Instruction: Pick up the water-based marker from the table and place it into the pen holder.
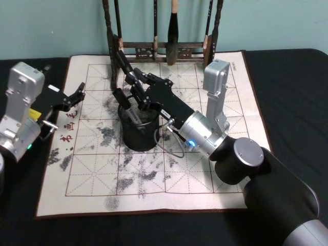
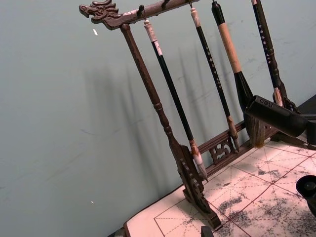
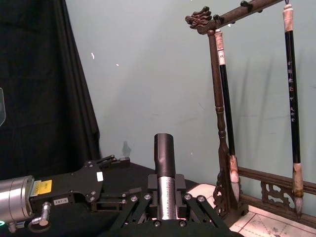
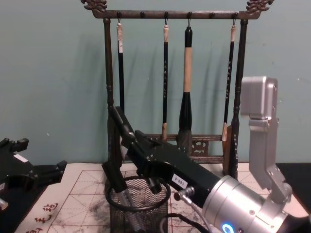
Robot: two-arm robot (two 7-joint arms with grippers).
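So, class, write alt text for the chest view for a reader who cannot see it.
The right end effector holds the marker tilted, its lower end inside the pen holder. Behind stands a brush rack hung with brushes; the left end effector rests at the left edge.

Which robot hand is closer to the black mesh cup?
The right one. The right gripper is directly over the mesh cup, holding a marker tilted into its opening. The left gripper sits off to the cup's left, above the mat's edge.
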